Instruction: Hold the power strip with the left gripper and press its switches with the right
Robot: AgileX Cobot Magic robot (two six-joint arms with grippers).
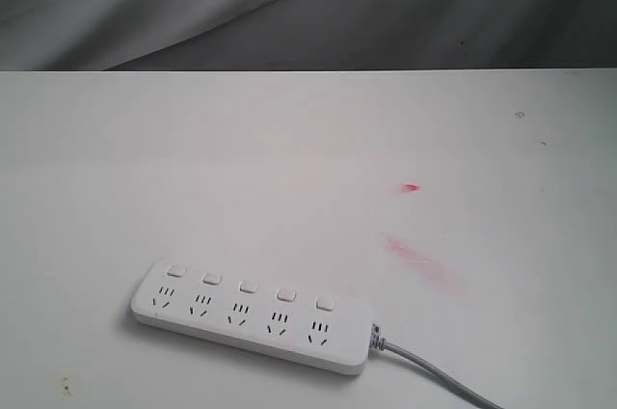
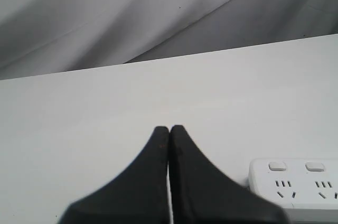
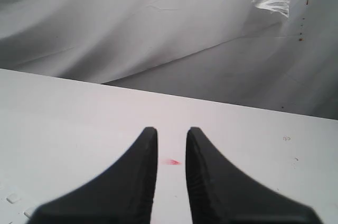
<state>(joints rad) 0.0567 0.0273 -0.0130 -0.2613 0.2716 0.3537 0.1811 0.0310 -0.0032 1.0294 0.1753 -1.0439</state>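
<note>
Where it lies flat on the white counter (image 1: 289, 139), power strip (image 1: 253, 317): near the left claw (image 2: 169, 129), off to its side, untouched. Switches (image 1: 248, 286): five in a row, all in plain sight. Grey cord (image 1: 434, 375): leaves the end farther from that claw. Red mark (image 3: 171, 161): on the counter ahead of the right claw (image 3: 171, 131). Left claw: pressed together, empty. Right claw: slightly spread, empty.

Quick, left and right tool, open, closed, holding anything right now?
Left tool: closed, fingers pressed together, holding nothing.
Right tool: partly open, a clear gap between its fingers, holding nothing.
</note>
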